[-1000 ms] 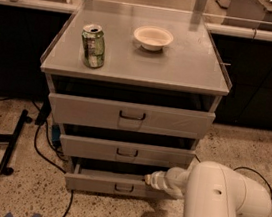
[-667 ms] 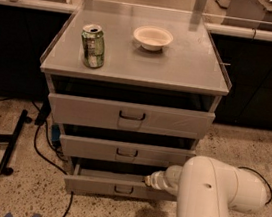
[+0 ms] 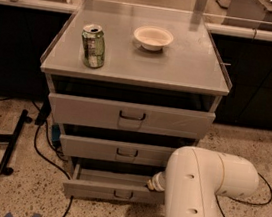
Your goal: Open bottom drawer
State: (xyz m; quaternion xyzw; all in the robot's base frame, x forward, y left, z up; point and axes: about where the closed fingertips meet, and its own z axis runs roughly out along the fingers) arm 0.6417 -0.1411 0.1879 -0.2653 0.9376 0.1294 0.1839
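Observation:
The bottom drawer (image 3: 99, 190) is the lowest of three light grey drawers in the cabinet, with a small dark handle (image 3: 123, 194) at the middle of its front. It stands pulled out a little, and a strip of its grey tray (image 3: 111, 177) shows behind the front. My gripper (image 3: 153, 182) is at the drawer's right part, just behind the front panel, mostly hidden by my white arm (image 3: 200, 190). The arm also covers the right end of the drawer.
The middle drawer (image 3: 120, 151) and top drawer (image 3: 130, 116) are slightly out above. A green can (image 3: 93, 45) and a white bowl (image 3: 153, 37) stand on the cabinet top (image 3: 192, 68). Cables (image 3: 44, 153) and a black stand leg (image 3: 12, 141) lie on the floor at left.
The bottom drawer front has come out a little further toward the camera. My arm has moved left and nearer, covering more of the drawer's right side.

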